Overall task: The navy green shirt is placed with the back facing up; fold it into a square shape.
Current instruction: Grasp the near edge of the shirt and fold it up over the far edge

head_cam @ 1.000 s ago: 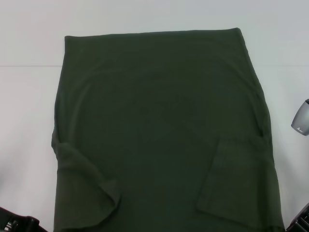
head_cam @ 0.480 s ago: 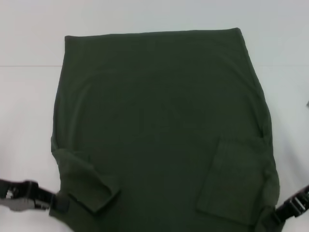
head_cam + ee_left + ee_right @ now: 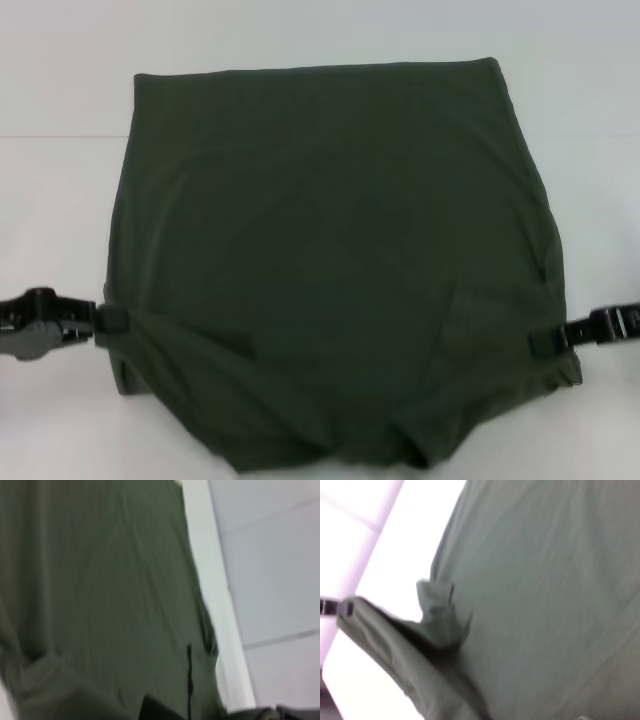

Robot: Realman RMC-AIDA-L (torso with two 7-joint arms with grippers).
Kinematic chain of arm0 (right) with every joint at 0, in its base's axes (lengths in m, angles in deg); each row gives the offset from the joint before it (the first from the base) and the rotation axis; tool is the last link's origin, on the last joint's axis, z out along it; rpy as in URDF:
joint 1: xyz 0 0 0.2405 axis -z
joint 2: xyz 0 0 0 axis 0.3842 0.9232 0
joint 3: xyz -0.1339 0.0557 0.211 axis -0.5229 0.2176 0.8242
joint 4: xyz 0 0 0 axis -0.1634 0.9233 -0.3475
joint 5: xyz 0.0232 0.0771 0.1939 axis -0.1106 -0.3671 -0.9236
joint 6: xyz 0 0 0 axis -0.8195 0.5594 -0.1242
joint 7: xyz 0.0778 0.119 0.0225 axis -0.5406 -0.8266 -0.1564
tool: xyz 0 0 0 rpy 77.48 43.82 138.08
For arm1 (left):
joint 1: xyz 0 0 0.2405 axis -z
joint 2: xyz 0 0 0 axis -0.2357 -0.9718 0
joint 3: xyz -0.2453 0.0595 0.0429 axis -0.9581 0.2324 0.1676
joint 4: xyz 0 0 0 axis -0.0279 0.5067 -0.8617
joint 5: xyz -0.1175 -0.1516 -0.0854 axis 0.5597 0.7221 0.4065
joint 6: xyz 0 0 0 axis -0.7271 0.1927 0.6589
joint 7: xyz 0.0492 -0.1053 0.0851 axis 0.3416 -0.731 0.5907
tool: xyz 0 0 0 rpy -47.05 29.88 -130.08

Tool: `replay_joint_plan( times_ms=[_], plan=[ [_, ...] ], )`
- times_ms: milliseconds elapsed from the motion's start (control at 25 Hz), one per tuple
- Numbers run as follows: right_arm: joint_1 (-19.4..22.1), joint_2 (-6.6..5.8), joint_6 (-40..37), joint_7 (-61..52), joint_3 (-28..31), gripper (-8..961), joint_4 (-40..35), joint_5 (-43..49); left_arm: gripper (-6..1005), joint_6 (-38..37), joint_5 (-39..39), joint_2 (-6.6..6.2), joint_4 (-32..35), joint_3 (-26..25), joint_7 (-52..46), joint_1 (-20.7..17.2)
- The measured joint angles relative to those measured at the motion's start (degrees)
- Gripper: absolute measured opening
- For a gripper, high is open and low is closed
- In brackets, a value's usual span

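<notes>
The dark green shirt [image 3: 330, 230] lies plain side up on the white table and fills most of the head view. Its near part is raised and doubled over, sagging in a curve between my two grippers. My left gripper [image 3: 112, 322] is shut on the shirt's left edge. My right gripper [image 3: 545, 338] is shut on the right edge at about the same height. The folded-in sleeves are partly hidden under the lifted layer. Up close, the shirt cloth [image 3: 100, 580] fills the left wrist view, and bunched shirt cloth [image 3: 545, 580] fills the right wrist view.
The white table [image 3: 60, 200] shows bare strips to the left, to the right and beyond the shirt's far edge. A faint seam line [image 3: 50, 137] crosses the table at the back.
Both grippers came in from the near corners, took hold of the shirt's side edges and carried the near part up and away from me. The sleeve flaps are now partly covered.
</notes>
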Motion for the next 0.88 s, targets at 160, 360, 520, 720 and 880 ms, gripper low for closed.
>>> replay_joint_plan(
  times_ms=[160, 360, 520, 720, 880],
  plan=[
    [1.7, 0.00, 4.3, 1.8, 0.1, 63, 1.6, -5.5, 33, 2.6, 6.1, 0.37, -0.5, -0.1, 0.0, -1.8],
    [3.8, -0.05, 6.8, 4.3, 0.5, 63, 2.2, -11.0, 33, 6.1, 11.6, 0.87, -1.7, -0.2, -0.3, -3.0],
    [5.7, -0.13, 7.5, 6.7, 1.8, 63, 1.8, -14.2, 33, 8.3, 13.1, 0.93, -3.0, -0.2, -0.3, -3.2],
    [6.9, 0.14, 8.3, 9.7, 5.1, 62, 2.1, -15.2, 32, 10.6, 14.8, 1.38, -3.4, -0.3, -0.1, -3.2],
    [7.3, 1.30, 9.9, 11.6, 7.6, 62, 2.4, -15.3, 32, 12.2, 16.1, 2.08, -3.6, -0.3, 0.1, -3.2]
  ],
)
